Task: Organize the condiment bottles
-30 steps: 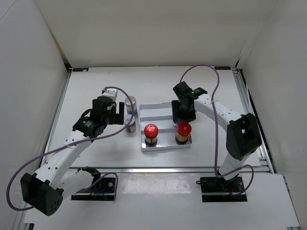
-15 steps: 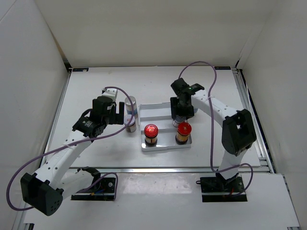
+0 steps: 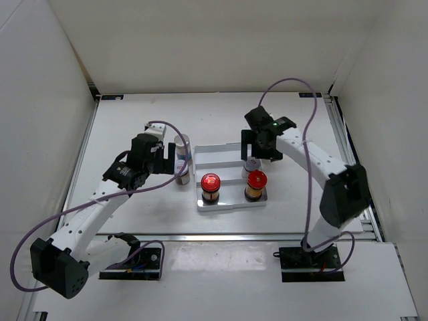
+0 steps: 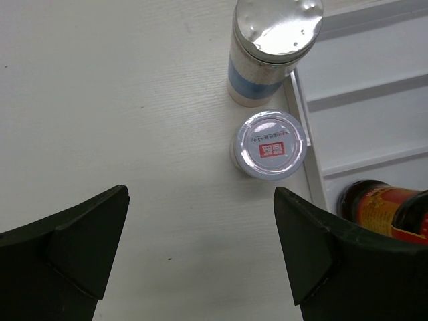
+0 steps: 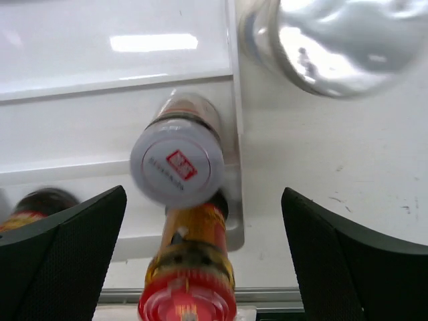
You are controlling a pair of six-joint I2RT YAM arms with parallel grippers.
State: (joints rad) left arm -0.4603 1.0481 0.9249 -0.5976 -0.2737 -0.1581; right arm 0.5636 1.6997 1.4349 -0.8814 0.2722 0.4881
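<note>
Right end effector (image 5: 204, 194), wide open, empty, hangs over white-lidded jar (image 5: 176, 167); left end effector (image 4: 200, 200) also open, empty.

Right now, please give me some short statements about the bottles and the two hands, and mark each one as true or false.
1. Both red-capped bottles stand in the tray. True.
2. The right hand is shut on the tray jar. False: it is open above that jar and does not grip it.
3. The left hand holds a bottle. False: it is open and empty.
4. The table jar, white-lidded, stands outside the tray, beside it. True.
</note>
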